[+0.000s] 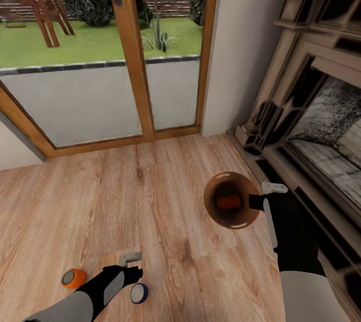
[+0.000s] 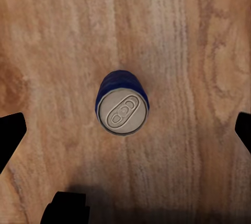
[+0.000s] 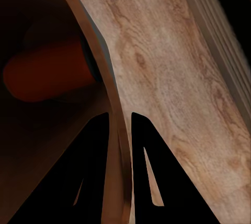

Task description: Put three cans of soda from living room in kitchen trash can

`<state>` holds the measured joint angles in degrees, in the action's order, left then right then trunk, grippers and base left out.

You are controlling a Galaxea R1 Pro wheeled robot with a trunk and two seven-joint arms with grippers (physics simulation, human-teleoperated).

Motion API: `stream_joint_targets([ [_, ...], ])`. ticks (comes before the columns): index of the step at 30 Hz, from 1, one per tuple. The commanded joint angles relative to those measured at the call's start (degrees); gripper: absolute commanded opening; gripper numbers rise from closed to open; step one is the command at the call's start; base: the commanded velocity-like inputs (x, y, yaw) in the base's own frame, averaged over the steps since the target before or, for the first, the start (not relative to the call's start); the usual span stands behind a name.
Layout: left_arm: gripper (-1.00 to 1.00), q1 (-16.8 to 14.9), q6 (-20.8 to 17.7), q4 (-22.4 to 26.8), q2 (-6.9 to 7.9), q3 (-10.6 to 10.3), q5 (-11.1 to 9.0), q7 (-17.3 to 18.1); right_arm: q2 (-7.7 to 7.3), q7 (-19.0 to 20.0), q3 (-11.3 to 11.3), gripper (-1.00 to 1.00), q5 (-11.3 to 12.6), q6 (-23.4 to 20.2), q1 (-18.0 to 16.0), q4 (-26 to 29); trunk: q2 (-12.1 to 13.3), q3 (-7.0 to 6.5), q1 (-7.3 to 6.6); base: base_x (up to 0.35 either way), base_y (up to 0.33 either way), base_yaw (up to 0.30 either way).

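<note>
Left gripper (image 2: pixel 125 130): fingers spread wide, hanging straight above the upright blue soda can (image 2: pixel 122 104), apparently lined up for a top-down grab.
Orange soda can (image 1: pixel 73 278): upright on the wood floor (image 1: pixel 150 202), just beside the left gripper, untouched.
Right gripper (image 3: pixel 120 122): pinched together on the trash can (image 1: pixel 231 200) rim, likely carrying it as a container.
Bin contents: one orange can (image 3: pixel 49 75) lying inside.
</note>
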<state>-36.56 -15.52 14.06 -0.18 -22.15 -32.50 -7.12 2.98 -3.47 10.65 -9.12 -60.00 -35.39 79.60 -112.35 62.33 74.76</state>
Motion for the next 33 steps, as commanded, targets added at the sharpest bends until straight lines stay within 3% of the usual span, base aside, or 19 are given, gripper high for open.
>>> stream_joint_targets([
  [1,1.00,0.0,0.2,0.0,-0.02,0.0,0.0,0.0,0.00,0.2,0.0,-1.00,0.5,0.0,0.0,0.0,-0.4,0.18,0.22,0.000,0.000,0.000],
  [33,1.00,0.0,0.4,0.0,-0.08,0.0,0.2,0.0,0.16,0.2,-0.3,-1.00,0.3,0.0,0.0,0.6,-13.3,5.92,7.25,0.000,0.000,0.000],
])
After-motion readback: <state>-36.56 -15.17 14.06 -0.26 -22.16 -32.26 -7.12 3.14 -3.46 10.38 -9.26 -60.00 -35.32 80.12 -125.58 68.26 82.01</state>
